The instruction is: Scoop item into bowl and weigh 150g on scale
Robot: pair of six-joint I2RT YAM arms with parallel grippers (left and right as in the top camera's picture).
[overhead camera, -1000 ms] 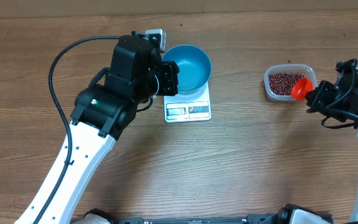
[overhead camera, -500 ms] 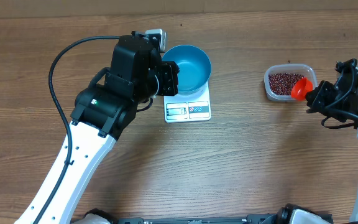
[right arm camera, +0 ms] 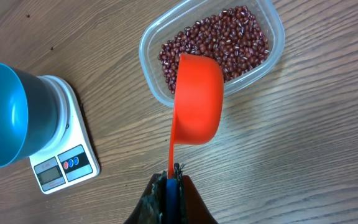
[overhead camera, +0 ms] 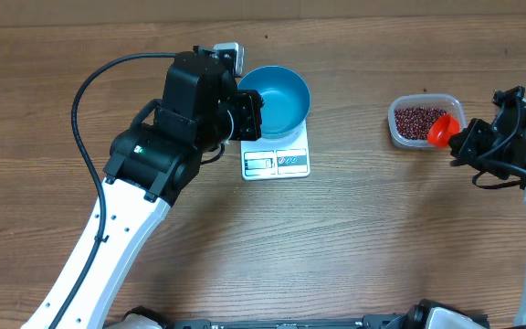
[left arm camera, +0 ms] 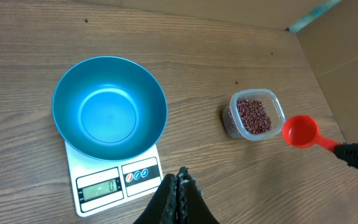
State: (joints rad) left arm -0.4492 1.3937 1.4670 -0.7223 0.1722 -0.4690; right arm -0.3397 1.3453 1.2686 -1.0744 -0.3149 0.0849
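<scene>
The blue bowl [overhead camera: 279,98] stands empty on the white scale [overhead camera: 277,163], whose display [left arm camera: 99,187] reads 0. My left gripper [overhead camera: 252,115] hovers beside the bowl's left rim, shut on nothing [left arm camera: 179,178]. Dark red-brown beans, the item [overhead camera: 416,120], fill a clear tub [overhead camera: 396,133] at the right. My right gripper [overhead camera: 464,143] is shut on the thin handle of a red scoop [overhead camera: 442,130]. The scoop's cup [right arm camera: 197,99] hangs over the tub's near rim [right arm camera: 272,62], well above the beans [right arm camera: 219,37]. Seen from the left wrist, the scoop [left arm camera: 300,132] is empty.
A cardboard wall [left arm camera: 347,56] runs along the table's far and right sides. The left arm's black cable [overhead camera: 82,100] loops out to the left. Bare wooden tabletop [overhead camera: 354,238] lies between the scale and the tub.
</scene>
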